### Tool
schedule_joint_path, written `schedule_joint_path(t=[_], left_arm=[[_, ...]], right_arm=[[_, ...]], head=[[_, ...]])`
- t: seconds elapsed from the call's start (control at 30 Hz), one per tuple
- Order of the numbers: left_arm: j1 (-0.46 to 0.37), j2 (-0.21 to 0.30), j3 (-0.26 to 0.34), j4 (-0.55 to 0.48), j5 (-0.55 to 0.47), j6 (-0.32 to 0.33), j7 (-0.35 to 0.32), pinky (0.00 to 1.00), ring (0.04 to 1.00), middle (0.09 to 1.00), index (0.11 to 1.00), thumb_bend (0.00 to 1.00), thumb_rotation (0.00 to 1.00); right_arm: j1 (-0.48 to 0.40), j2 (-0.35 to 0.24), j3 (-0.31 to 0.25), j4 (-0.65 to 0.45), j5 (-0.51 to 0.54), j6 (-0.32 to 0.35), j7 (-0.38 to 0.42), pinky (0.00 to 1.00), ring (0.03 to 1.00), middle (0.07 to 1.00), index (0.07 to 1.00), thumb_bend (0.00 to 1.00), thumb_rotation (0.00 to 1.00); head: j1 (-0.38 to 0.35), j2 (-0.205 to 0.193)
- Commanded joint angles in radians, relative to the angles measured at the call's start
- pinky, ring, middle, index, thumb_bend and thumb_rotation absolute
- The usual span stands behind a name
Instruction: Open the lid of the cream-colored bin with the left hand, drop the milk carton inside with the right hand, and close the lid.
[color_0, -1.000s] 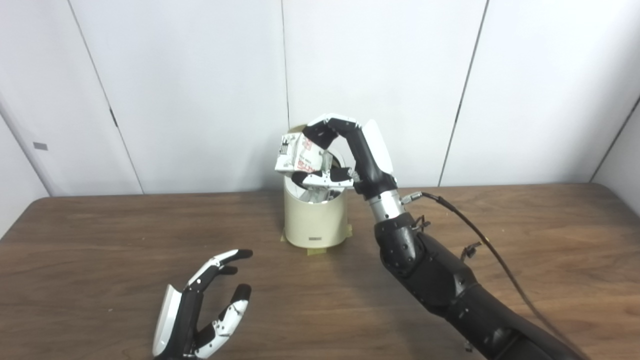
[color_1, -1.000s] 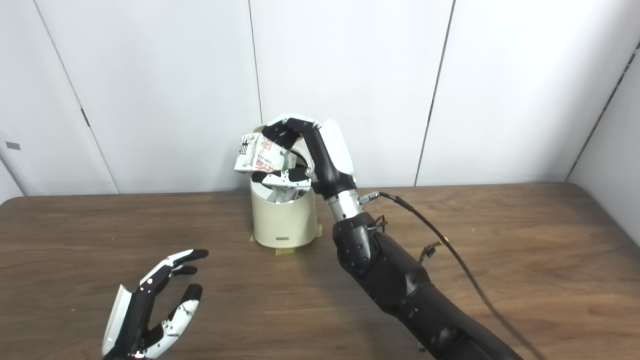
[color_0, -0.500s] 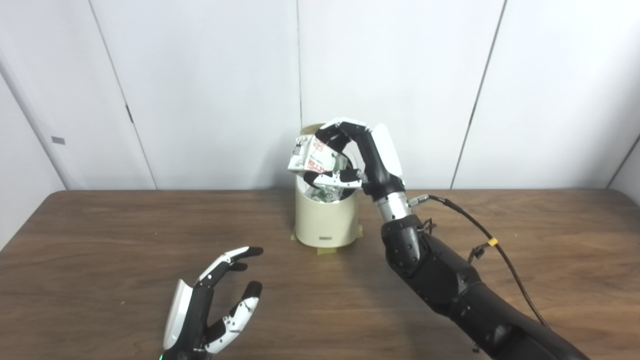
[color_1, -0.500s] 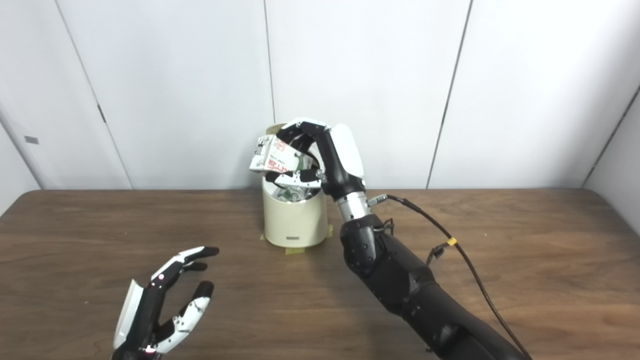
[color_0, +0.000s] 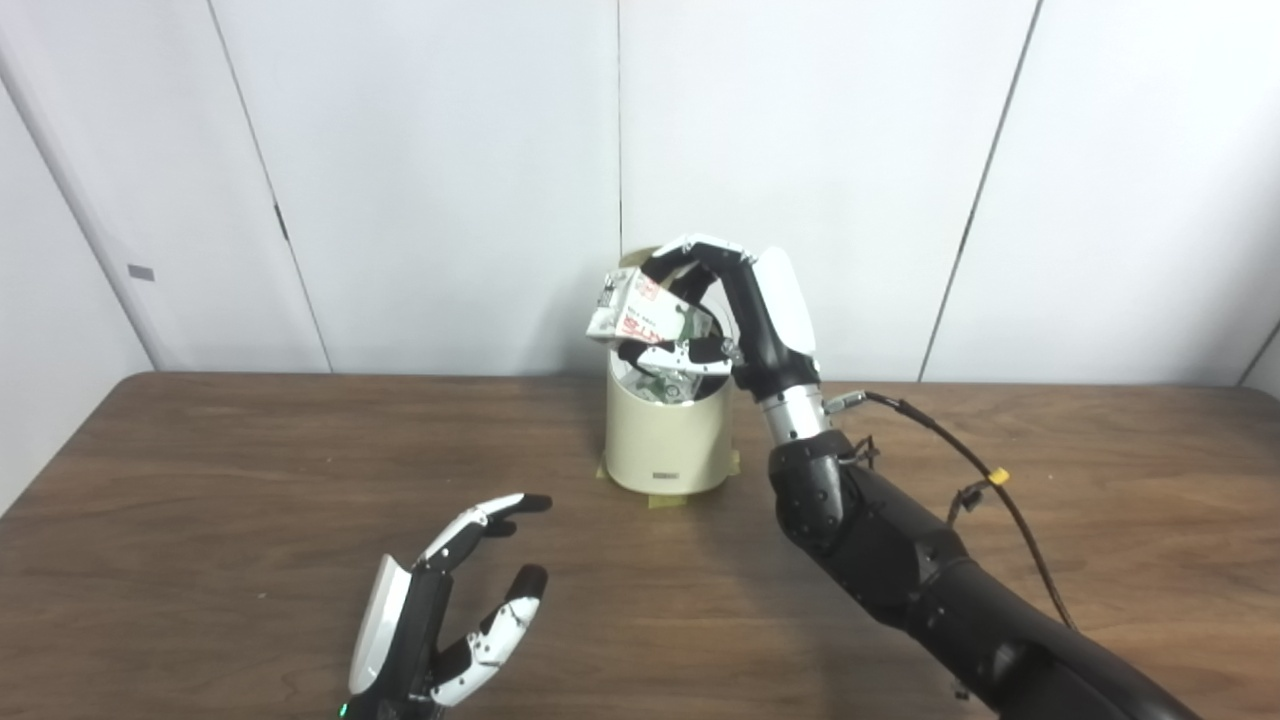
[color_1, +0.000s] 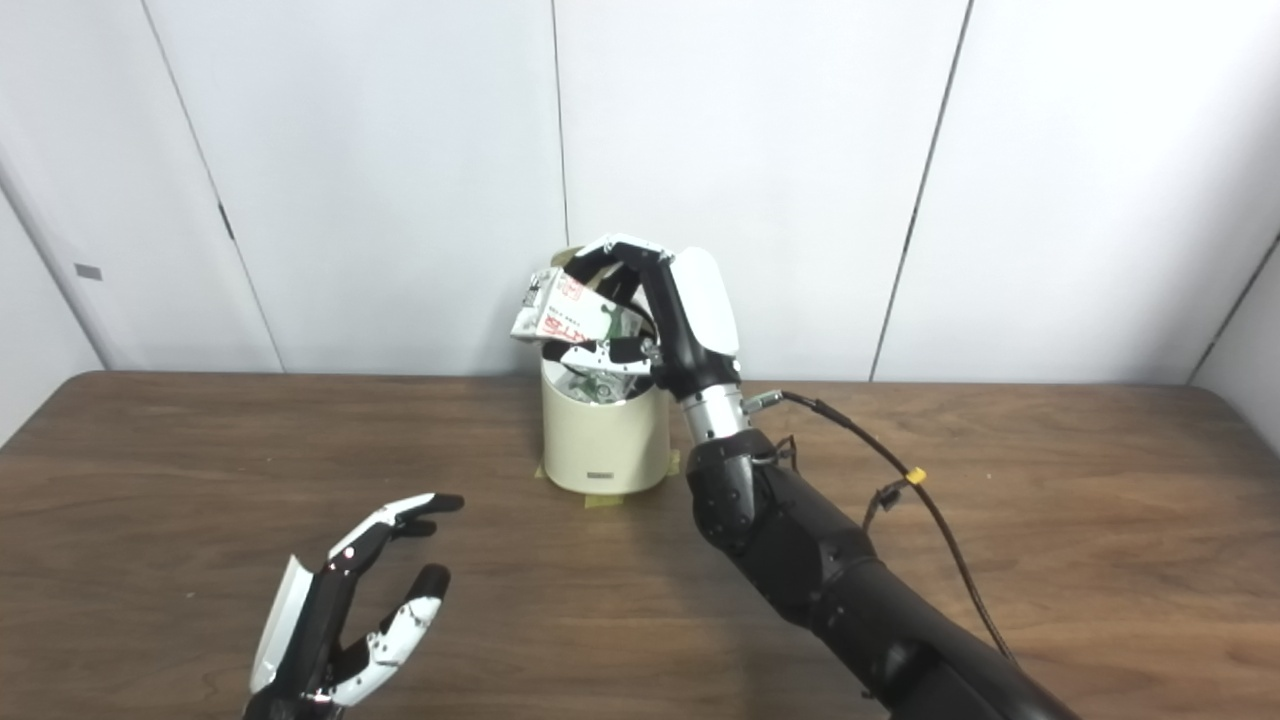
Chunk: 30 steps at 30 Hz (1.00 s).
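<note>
The cream-colored bin (color_0: 665, 440) stands at the back middle of the wooden table (color_0: 200, 480), taped down at its base. Its lid (color_0: 640, 258) stands up behind the opening, mostly hidden by my right hand. My right hand (color_0: 735, 310) is shut on the white milk carton (color_0: 640, 312) with red print and holds it tilted just over the bin's open mouth. My left hand (color_0: 440, 625) is open and empty, low over the front of the table, well away from the bin.
White wall panels close off the back behind the bin. A black cable (color_0: 960, 470) with a yellow tag runs along my right forearm. Yellow tape (color_0: 665, 498) shows at the bin's foot.
The camera has shifted, so the whole scene sits further right. My right hand has tipped the carton a little lower toward the bin's mouth. My left hand holds the same open pose.
</note>
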Motion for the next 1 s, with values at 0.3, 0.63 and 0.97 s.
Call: schedule_joint_path(t=[0.3,0.63,0.97], left_arm=[[0.051,-0.044,-0.016,0.01,0.02,-0.01,0.019,0.74,0.799,0.77,0.751,0.45,0.67],[0.053,-0.047,-0.014,0.011,0.017,-0.015,0.026,0.74,0.802,0.768,0.744,0.45,0.67],[0.052,-0.05,-0.013,0.011,0.023,-0.007,0.028,0.73,0.801,0.767,0.742,0.44,0.66]], right_arm=[[-0.103,-0.026,0.053,0.023,-0.035,-0.024,-0.077,0.39,0.435,0.505,0.483,0.52,0.0],[-0.132,-0.035,0.106,0.022,-0.053,-0.024,-0.108,0.4,0.447,0.494,0.481,0.52,0.0],[-0.149,-0.036,0.117,0.037,-0.061,-0.024,-0.14,0.41,0.45,0.493,0.48,0.52,0.0]], head=[[0.005,0.001],[0.006,0.003],[0.0,0.001]])
